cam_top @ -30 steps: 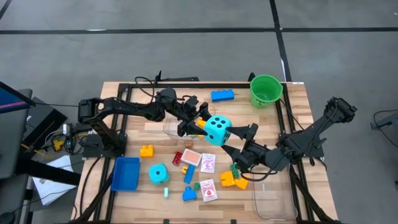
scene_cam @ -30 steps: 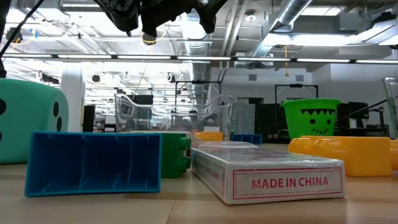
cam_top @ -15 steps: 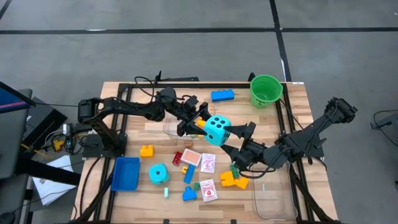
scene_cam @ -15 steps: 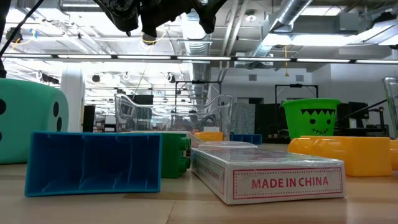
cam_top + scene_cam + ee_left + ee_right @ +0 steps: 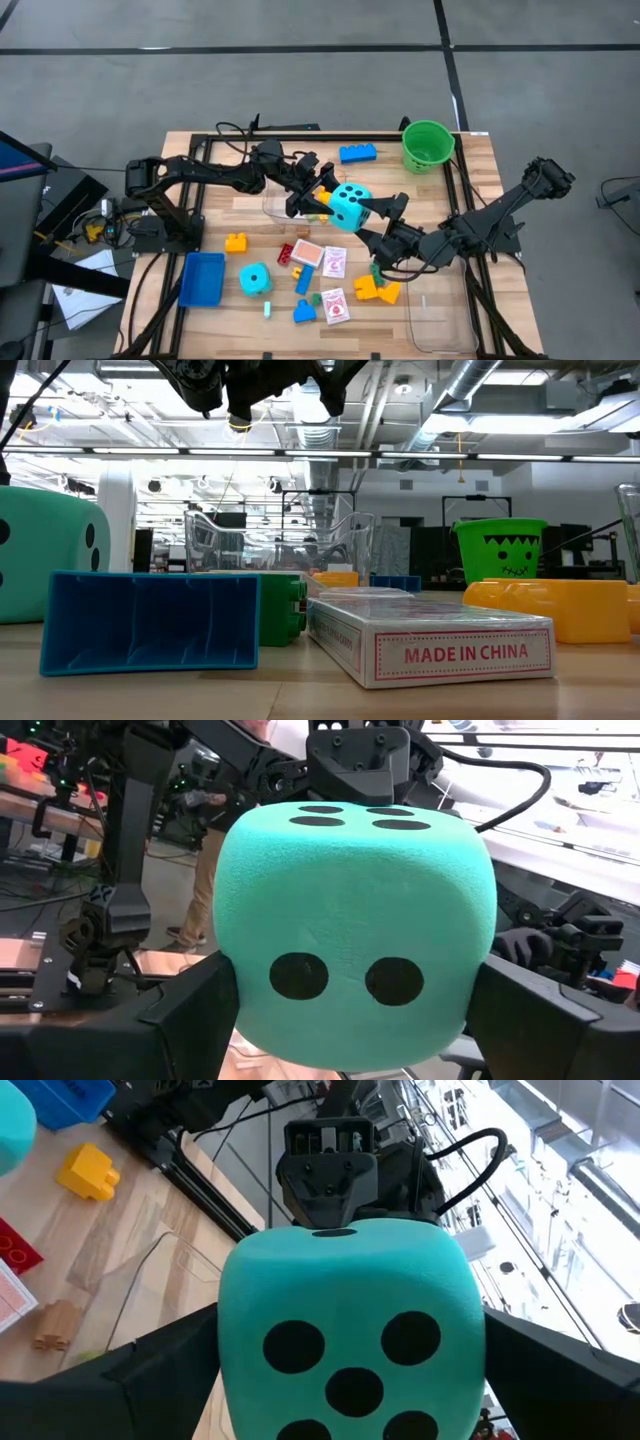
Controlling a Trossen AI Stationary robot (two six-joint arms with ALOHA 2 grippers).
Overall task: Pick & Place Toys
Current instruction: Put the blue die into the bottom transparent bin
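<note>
High view, frame centre: teal die [image 5: 347, 206], black dots, matte foam look, rounded corners; left end effector [image 5: 318, 199] gripping it, right end effector [image 5: 380, 219] open around it.

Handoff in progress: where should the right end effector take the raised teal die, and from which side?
Judging from the views, grip the raised teal die on the two flat faces left free. The left end effector clamps it from its side, so the right end effector should come in from the opposite side. Its open fingers already flank the die. The cube's flat parallel faces suit this grip.
</note>
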